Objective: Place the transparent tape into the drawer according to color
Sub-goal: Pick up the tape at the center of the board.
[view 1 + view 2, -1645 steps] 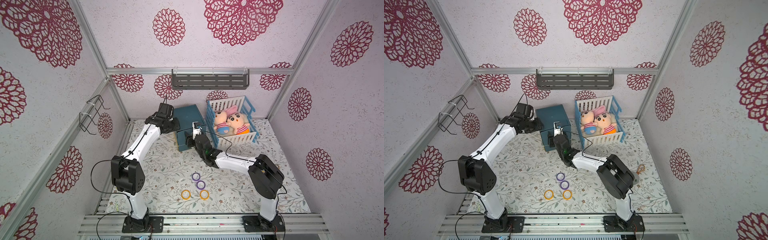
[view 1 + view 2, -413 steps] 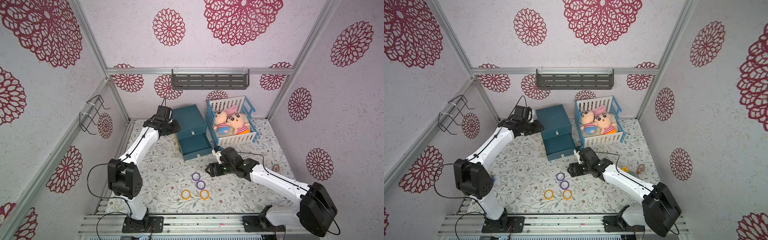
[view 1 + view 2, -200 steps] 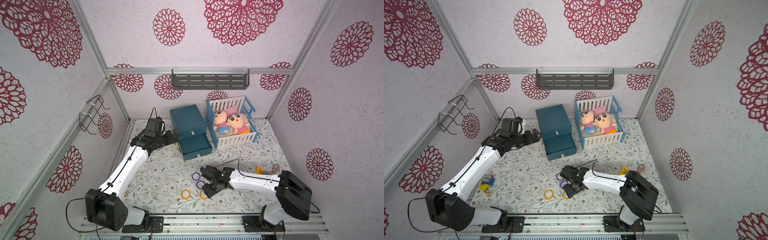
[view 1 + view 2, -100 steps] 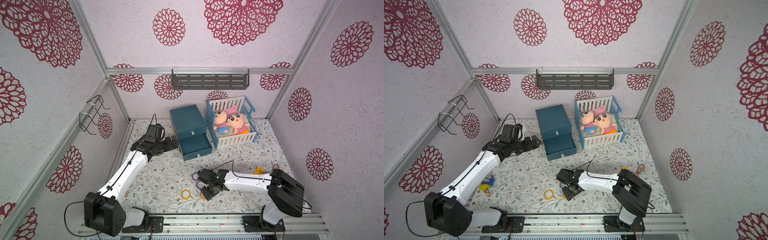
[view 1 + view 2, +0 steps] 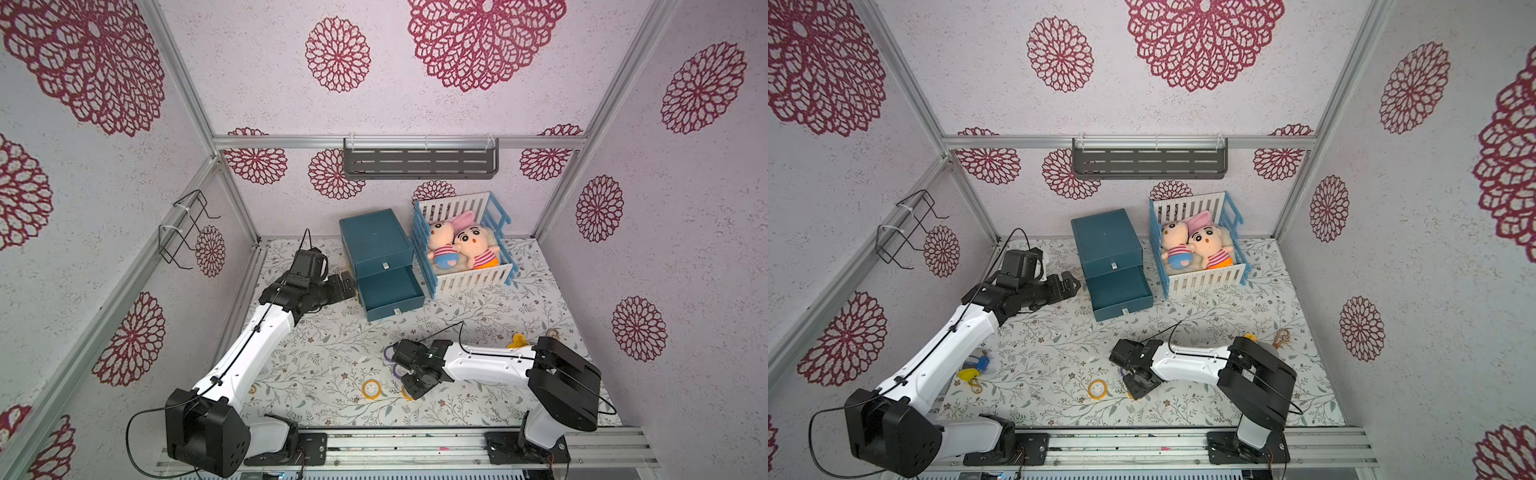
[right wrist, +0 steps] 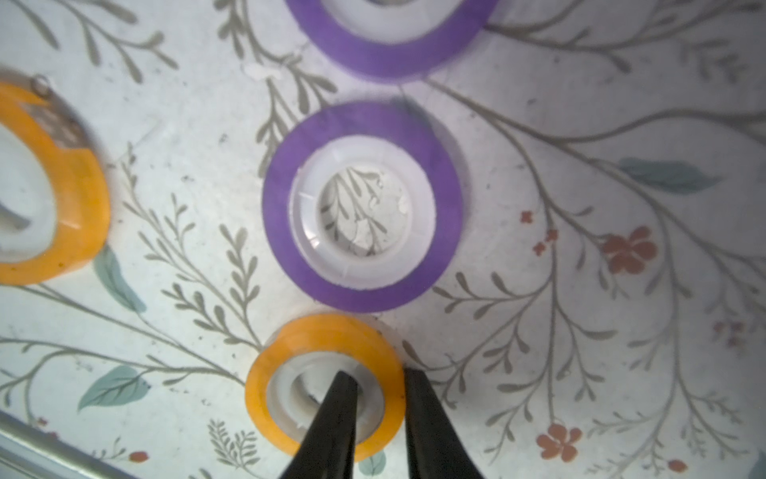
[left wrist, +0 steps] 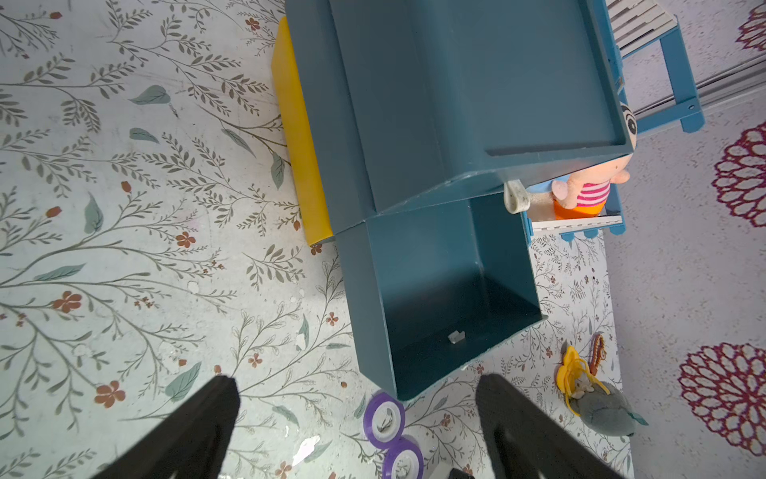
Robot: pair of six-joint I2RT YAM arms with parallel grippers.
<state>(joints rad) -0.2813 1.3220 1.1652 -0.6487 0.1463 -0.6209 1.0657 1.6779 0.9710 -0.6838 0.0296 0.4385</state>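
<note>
So, the right gripper [image 6: 379, 375] is pinched almost shut on the wall of an orange tape roll [image 6: 327, 331], with one finger down in the pale core and one outside the rim. That roll lies flat on the desk [image 5: 316, 332], close to the near edge. A purple roll [image 6: 360, 296] sits just beyond it, another purple roll [image 6: 389, 58] farther back, and a second orange roll [image 5: 371, 388] off to the left. The bottom drawer [image 5: 388, 291] is pulled out at the far side. The left gripper [image 5: 353, 286] hangs wide open just left of it, holding nothing.
</note>
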